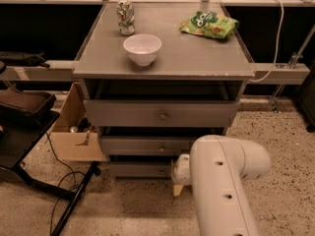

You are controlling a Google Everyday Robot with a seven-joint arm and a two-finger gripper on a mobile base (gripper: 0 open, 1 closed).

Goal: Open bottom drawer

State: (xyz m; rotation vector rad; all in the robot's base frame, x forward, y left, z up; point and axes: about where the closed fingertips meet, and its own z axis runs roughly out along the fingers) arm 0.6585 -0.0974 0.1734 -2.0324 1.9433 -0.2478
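Observation:
The bottom drawer is the lowest grey front of the cabinet, with a dark gap above it. Its knob is visible just left of my gripper. The gripper sits low, right at the centre-right part of that drawer front, at the end of my large white arm. The arm covers the right part of the bottom drawer. The middle drawer and the top drawer are above it, each with a small knob showing.
On the cabinet top stand a white bowl, a can and a green chip bag. A cardboard box, cables and a black stand leg lie on the floor at the left.

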